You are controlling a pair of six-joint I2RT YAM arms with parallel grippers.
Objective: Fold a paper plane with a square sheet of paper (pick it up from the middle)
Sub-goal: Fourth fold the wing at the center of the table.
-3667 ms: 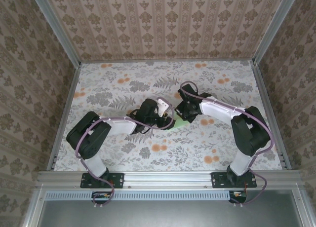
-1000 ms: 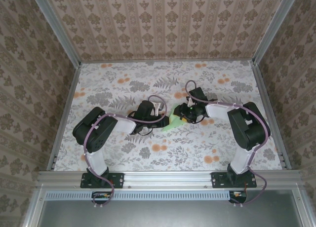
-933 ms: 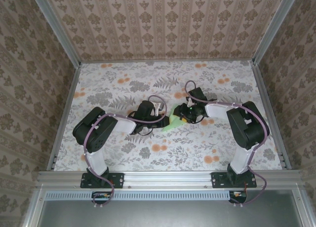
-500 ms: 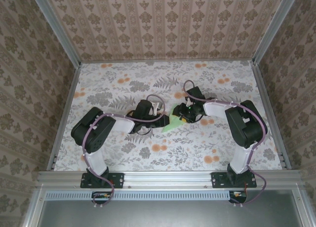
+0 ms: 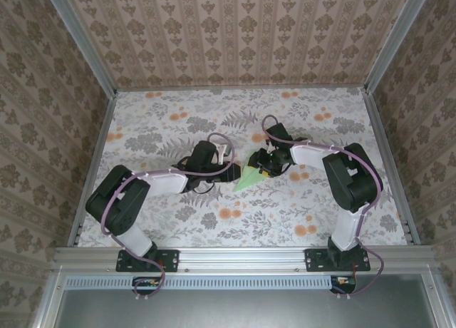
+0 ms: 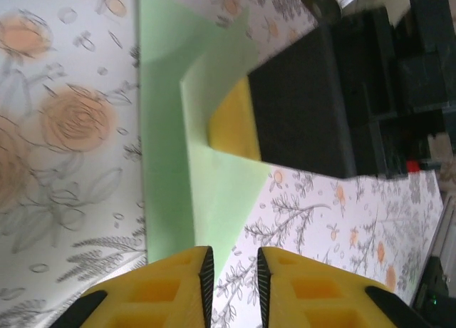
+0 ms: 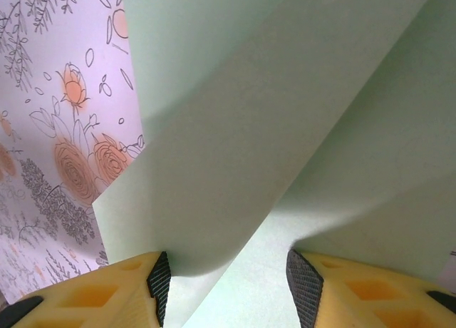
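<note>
Paper sheet (image 5: 248, 179), pale mint green, thin, matte and unmarked, lies near the middle of the overhead view on a floral tablecloth (image 5: 178, 128) printed in grey foliage and orange blooms. It is folded to a narrow pointed shape, its tip toward the lower left of that frame. Both arms converge on it: the left gripper (image 5: 234, 172) sits at its left edge, the right gripper (image 5: 265, 168) at its upper right.

Left wrist view: the paper sheet (image 6: 164, 164) runs top to bottom as a flat strip with a crisp straight crease, and a second layer lifts off it as a curved flap. A yellow finger (image 6: 231, 125) of the right gripper, on a black blocky body, is in front of that flap. The left gripper (image 6: 231, 260) has moulded yellow fingers with ribbed black pads, parted by a narrow slot through which the tablecloth (image 6: 64, 128) shows; the paper's point ends at one pad, and contact cannot be judged.

Right wrist view: the right gripper (image 7: 228, 271) is released, its pads well apart and straddling the paper sheet (image 7: 249, 128). A smooth raised flap slants across the frame, its lower edge against the pad at lower left. Tablecloth (image 7: 57, 128) shows at left.
</note>
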